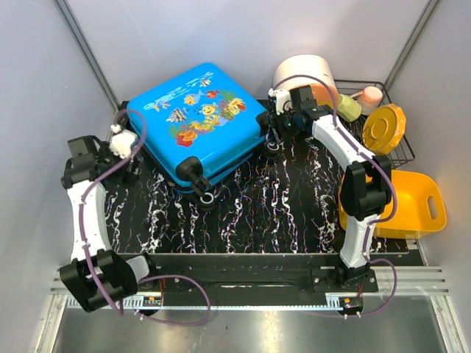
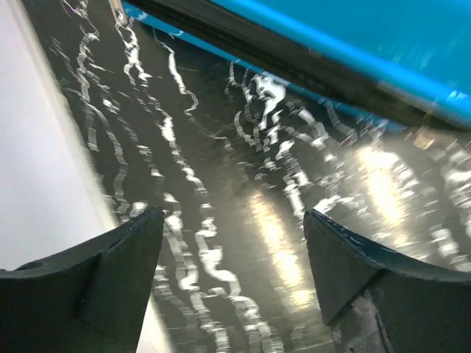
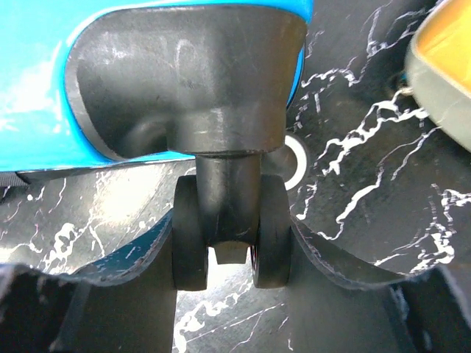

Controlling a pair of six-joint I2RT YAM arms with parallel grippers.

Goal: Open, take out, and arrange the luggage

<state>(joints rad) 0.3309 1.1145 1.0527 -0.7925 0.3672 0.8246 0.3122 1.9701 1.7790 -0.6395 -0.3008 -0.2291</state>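
A closed bright-blue hard-shell suitcase (image 1: 199,121) printed with cartoon fish lies flat and askew on the black marbled counter (image 1: 280,213). The left arm's fingers (image 1: 135,156) sit just beside its left edge, and the right arm's fingers (image 1: 271,134) are at its right corner wheel. Far right, a yellow basin (image 1: 412,202) lies near a wire basket (image 1: 402,145) that holds a yellow round lid (image 1: 384,129)

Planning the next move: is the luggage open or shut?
Shut. The luggage lies flat, printed shell up, both halves closed together along the black seam; no lining shows.
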